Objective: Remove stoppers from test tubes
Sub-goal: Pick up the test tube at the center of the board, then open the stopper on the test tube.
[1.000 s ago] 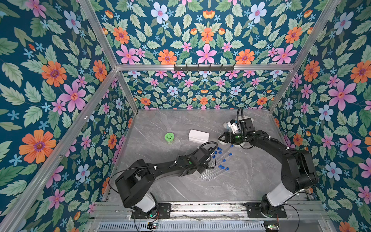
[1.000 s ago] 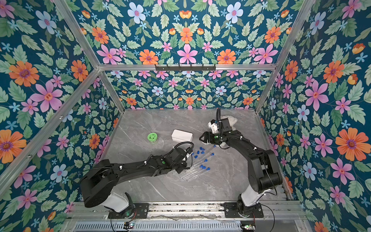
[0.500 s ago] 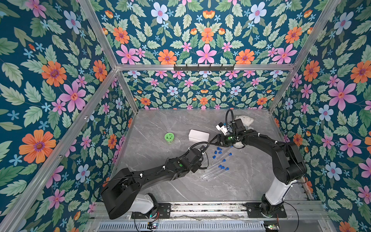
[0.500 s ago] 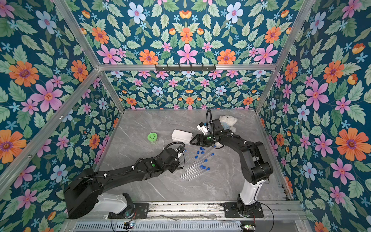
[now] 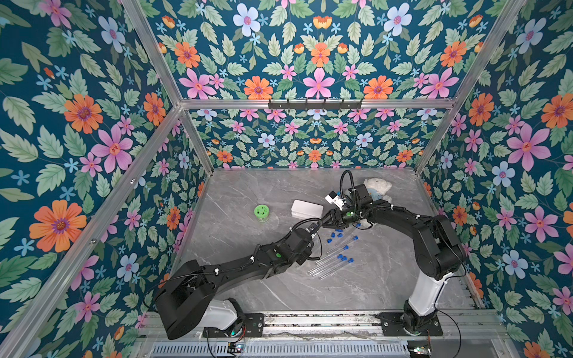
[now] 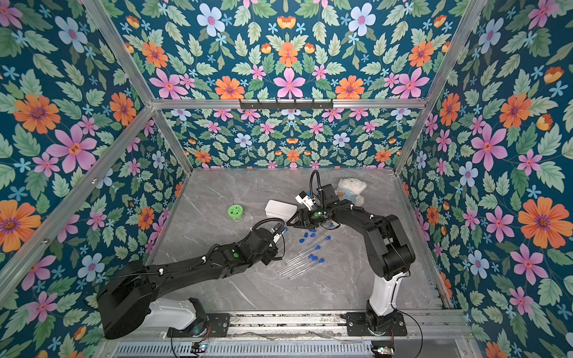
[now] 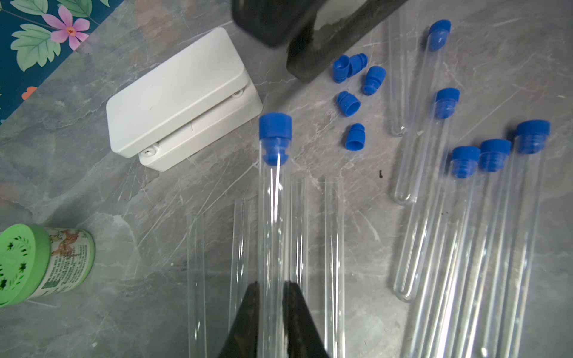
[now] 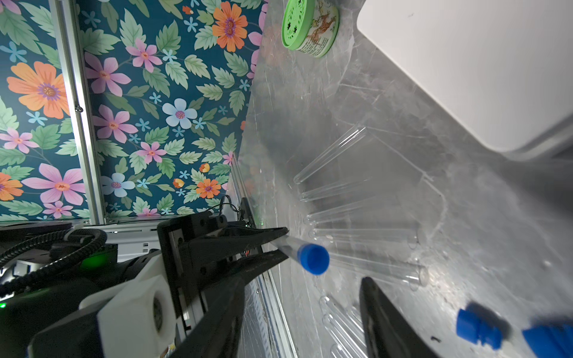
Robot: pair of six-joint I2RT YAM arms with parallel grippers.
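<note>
My left gripper (image 7: 270,283) is shut on a clear test tube (image 7: 273,217) that carries a blue stopper (image 7: 275,130) at its far end. In the right wrist view that stopper (image 8: 313,258) sits just beyond the tips of my right gripper (image 8: 302,280), which is open and holds nothing. In both top views the two grippers meet near the white box, left gripper (image 5: 313,231) and right gripper (image 5: 327,218). Several loose stoppers (image 7: 350,102) lie on the table. Several stoppered tubes (image 7: 524,217) lie beside them, and several bare tubes (image 7: 333,248) lie under the held one.
A white box (image 7: 179,93) lies just past the held tube's end. A green-lidded jar (image 7: 40,263) stands further to the left on the grey table (image 5: 248,192). A white plush toy (image 5: 376,187) sits at the back behind the right arm. Flowered walls close in the table.
My right gripper has swung left from the back right to the held tube's stoppered end, its jaws narrowing. My left arm has shifted a little left with the tube.
</note>
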